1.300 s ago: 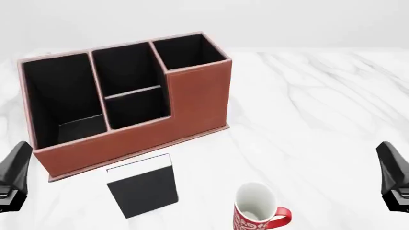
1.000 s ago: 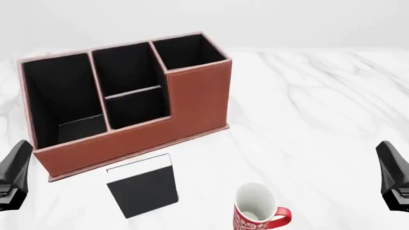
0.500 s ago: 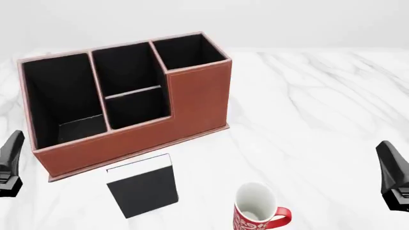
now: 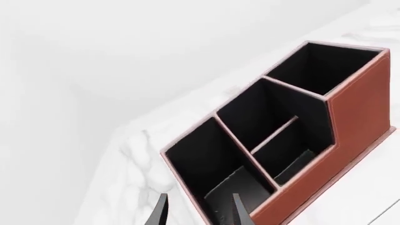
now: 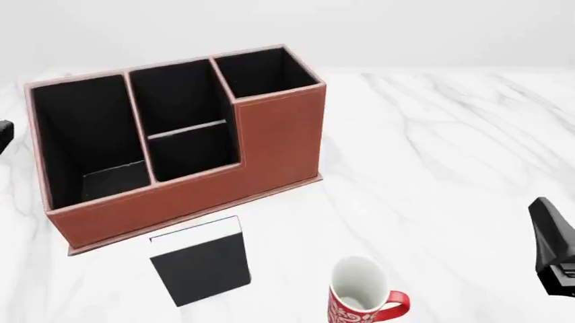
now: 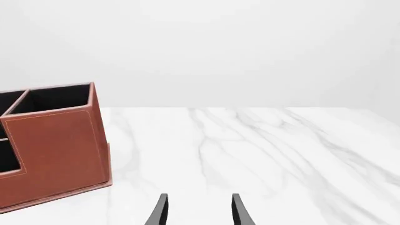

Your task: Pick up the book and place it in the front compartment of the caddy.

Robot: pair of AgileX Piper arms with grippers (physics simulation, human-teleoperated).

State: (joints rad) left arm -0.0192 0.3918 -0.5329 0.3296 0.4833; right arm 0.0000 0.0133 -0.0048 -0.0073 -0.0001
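We judge the task to be at its very start: nothing is lifted yet. The book [image 5: 199, 261] stands upright on the white marble table [image 5: 431, 155], near the front edge, just in front of the caddy [image 5: 180, 138] and to the left of the red-and-white mug [image 5: 361, 293], apart from both. No gripper touches it.

The left gripper [image 4: 196, 211] shows in its wrist view as two dark fingertips spread apart with nothing between them; it looks down over the caddy's left end, above the wide end cell [image 4: 216, 173]. In the front view only a dark sliver of the left arm [image 5: 5, 134] shows at the left edge. The right gripper [image 6: 196, 211] is likewise spread and holds nothing, pointing over bare marble to the right of the caddy; in the front view only its arm's dark body shows at the right edge, well apart from the book.

The front compartment [image 5: 193, 153] looks unoccupied, though part of its floor is hidden. So all of the work is left, as we read it: reach the book, grasp it, carry it up over the caddy's low front wall, and lower it into that cell.

The book's long axis is vertical. Its black cover faces the camera, its white page edge is up, and its broad face runs roughly parallel to the caddy's front wall, turned slightly.
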